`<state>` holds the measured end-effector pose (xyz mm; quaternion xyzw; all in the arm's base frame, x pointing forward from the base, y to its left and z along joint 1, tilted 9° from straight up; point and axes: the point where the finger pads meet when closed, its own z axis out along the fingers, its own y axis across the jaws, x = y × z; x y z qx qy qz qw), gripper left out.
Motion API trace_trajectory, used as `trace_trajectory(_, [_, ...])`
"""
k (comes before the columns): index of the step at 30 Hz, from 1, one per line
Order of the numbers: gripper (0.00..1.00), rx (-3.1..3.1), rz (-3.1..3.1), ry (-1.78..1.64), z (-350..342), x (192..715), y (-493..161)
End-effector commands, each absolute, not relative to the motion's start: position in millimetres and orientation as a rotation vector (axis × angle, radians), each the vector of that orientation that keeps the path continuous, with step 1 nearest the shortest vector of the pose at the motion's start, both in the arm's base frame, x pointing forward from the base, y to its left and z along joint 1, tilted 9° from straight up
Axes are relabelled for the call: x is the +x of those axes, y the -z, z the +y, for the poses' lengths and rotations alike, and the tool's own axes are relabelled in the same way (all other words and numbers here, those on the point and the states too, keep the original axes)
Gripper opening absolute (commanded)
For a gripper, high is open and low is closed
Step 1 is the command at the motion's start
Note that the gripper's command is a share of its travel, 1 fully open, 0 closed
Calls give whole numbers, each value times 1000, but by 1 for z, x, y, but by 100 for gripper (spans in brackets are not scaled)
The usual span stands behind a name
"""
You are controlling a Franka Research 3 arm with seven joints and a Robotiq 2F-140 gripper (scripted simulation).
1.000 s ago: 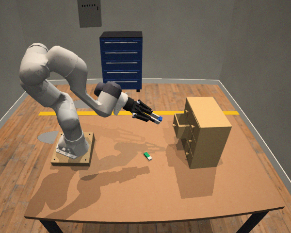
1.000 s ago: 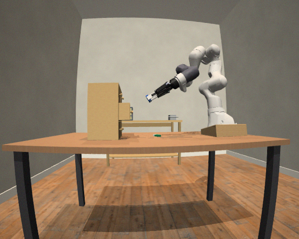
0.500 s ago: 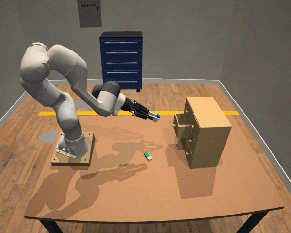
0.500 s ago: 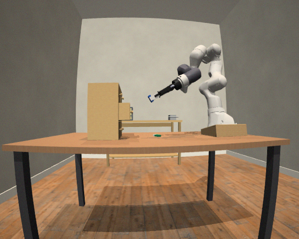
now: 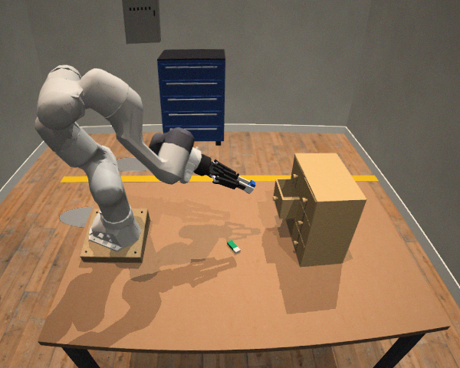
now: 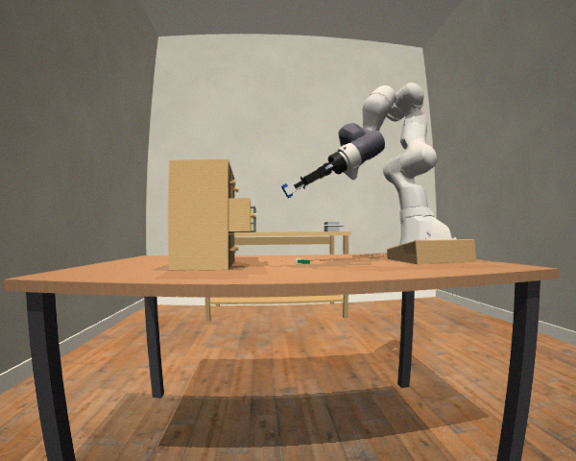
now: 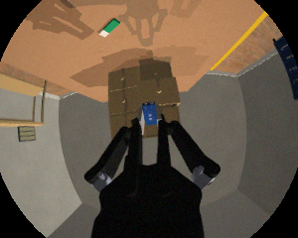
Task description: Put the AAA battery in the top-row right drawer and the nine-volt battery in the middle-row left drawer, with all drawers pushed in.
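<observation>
The chest stands upright on the table. Its left middle-row drawer is pulled out, roughly level; its floor is not clearly seen. The other drawers look pushed in. My gripper is shut on the blue nine-volt battery. It holds it high above the table, in front of the chest and apart from it, with the fingers slanting down toward the fronts. The AAA battery is not visible in any view.
A green and white block lies on the table between the robot's base and the chest. A blue cabinet stands on the floor beyond the table.
</observation>
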<state>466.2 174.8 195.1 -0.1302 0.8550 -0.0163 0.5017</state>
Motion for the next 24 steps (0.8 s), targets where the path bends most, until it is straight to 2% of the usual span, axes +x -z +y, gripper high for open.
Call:
trace_trajectory(1, [14,-322,2064,38,177,469,-195])
trace_trajectory(24, [14,-322,2064,38,193,543,-196])
